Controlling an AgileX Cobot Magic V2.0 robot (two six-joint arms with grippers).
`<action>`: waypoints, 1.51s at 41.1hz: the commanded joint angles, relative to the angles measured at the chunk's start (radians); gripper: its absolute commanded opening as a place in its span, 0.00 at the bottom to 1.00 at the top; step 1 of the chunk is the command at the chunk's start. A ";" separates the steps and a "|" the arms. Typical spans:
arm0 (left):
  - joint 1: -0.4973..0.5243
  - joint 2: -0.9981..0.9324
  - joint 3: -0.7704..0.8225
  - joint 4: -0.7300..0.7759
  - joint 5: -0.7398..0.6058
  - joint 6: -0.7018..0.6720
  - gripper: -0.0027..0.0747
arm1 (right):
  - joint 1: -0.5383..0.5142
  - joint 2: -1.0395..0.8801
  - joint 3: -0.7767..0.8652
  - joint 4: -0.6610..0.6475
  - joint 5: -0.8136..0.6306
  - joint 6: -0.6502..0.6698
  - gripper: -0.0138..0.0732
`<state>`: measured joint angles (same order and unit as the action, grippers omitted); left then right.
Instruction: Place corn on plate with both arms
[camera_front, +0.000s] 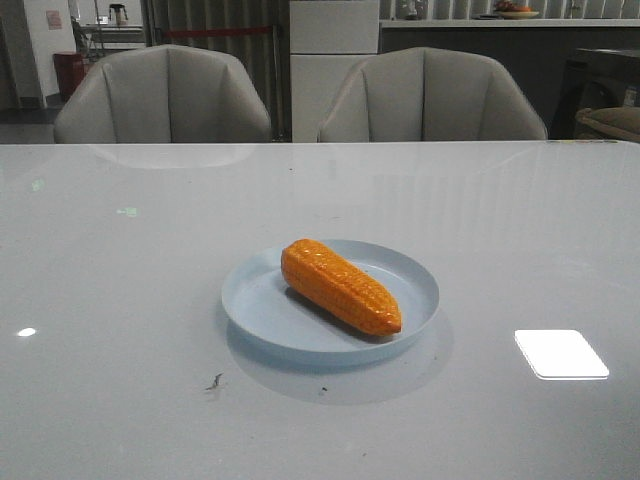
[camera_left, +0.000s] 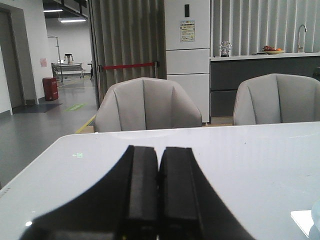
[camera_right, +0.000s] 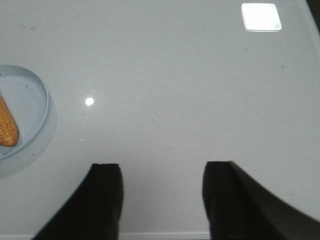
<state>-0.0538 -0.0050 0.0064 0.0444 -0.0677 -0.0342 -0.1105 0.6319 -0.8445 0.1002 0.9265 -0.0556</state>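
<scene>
On the plate (camera_front: 415, 290) I see the corn (camera_front: 340, 285) lying diagonally, tapered end toward me, off beside my wide-open right gripper (camera_right: 162, 172), left gripper (camera_left: 159, 167) closed, empty.

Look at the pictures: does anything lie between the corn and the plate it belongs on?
Nothing does. The corn already lies inside the pale blue plate, resting on its floor. No claw touches it; the right claw is open over bare table.
</scene>
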 joint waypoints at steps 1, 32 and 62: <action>0.001 -0.016 0.003 -0.011 -0.080 -0.003 0.15 | 0.024 -0.050 0.021 -0.010 -0.144 -0.001 0.44; 0.001 -0.016 0.003 -0.011 -0.080 -0.003 0.15 | 0.145 -0.629 0.862 -0.071 -0.933 0.001 0.23; 0.001 -0.014 0.003 -0.011 -0.082 -0.003 0.15 | 0.147 -0.659 0.857 -0.066 -0.838 0.001 0.23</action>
<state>-0.0538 -0.0050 0.0064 0.0444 -0.0677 -0.0342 0.0340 -0.0109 0.0297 0.0283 0.1676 -0.0556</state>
